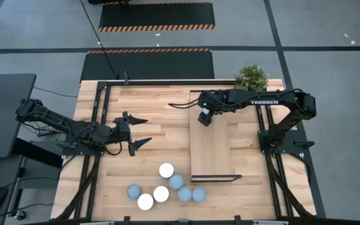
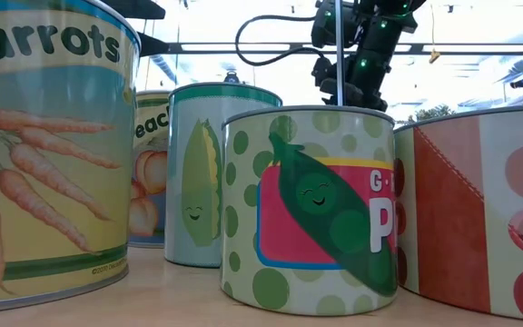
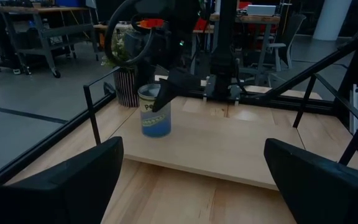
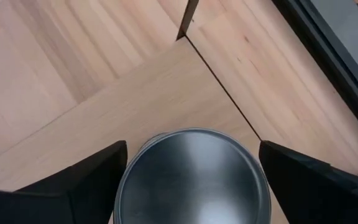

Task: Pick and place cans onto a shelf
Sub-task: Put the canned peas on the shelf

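Hovering over the shelf's (image 1: pixel 214 150) far end, at about 12 o'clock on the board, the right gripper (image 1: pixel 204 119) sits over one can (image 3: pixel 155 111). Right wrist view: can top (image 4: pixel 192 173) dead centre between the two fingers (image 4: pixel 73 180), both close beside its sides, no clear gaps either side, but the claw is apart. Left wrist view shows that can upright on the shelf near its far corner, right arm's finger tip right at its rim; contact there, cannot tell. Potted plant (image 1: pixel 251 77) at roughly 1 o'clock from the shelf, off the table's far right corner area.

Left gripper (image 1: pixel 136 131) waits at 9 o'clock of the table, over bare wood, fingers splayed apart, nothing between them.

Seven more cans (image 1: pixel 165 185) clustered at 6 o'clock, near front edge, just left of the shelf's near end; some touching each other. Low view: labels read carrots (image 2: pixel 34 145), corn, peas (image 2: pixel 311 209), a peach one behind.
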